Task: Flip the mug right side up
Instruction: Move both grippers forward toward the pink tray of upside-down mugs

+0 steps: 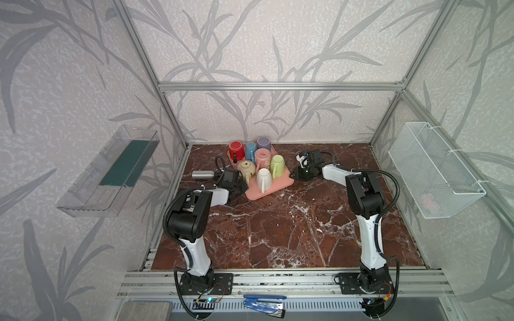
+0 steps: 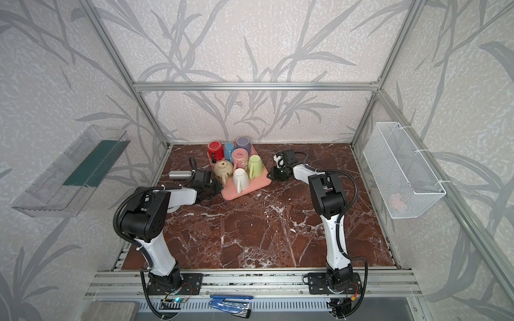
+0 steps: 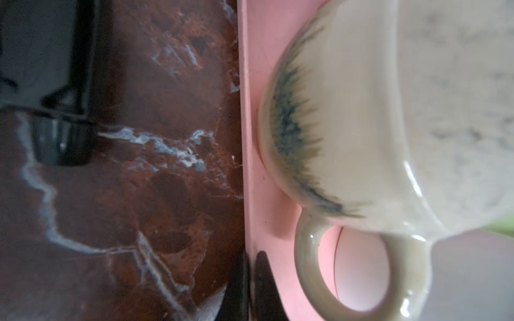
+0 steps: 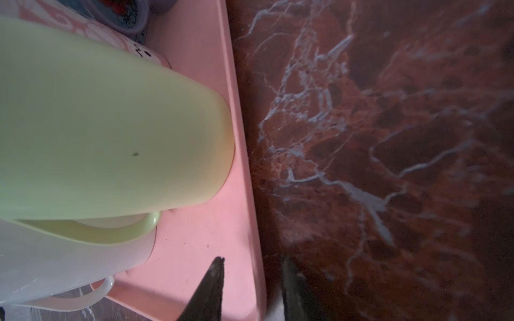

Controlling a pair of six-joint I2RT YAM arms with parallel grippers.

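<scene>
Mugs stood mouth-down on the pink tray [image 1: 279, 186] at the back of the marble table [image 1: 278, 236], left of centre in both top views: a red mug [image 1: 236, 148], a blue mug [image 1: 250, 148], a purple mug [image 1: 263, 143], a pink mug [image 1: 262, 155], a green mug [image 1: 277, 165], a white mug [image 1: 263, 179] and a cream mug [image 1: 246, 167].

You had the left arm folded low, forearm running level toward the tray's left edge, with the left gripper [image 1: 244, 187] beside the cream mug. The right arm stood taller, forearm reaching inward, with the right gripper [image 1: 293, 175] at the tray's right corner beside the green mug.

Neither top view resolved the jaws. The left wrist view did: the fingers [image 3: 264, 278] were closed tight on the tray's rim [image 3: 249, 139], near the cream mug's handle. In the right wrist view the fingers [image 4: 215, 283] stood partly spread astride the rim, one over the tray floor and one over the marble, holding nothing. There the green mug's handle overlapped the white mug [image 4: 55, 264]; contact could not be confirmed.
</scene>
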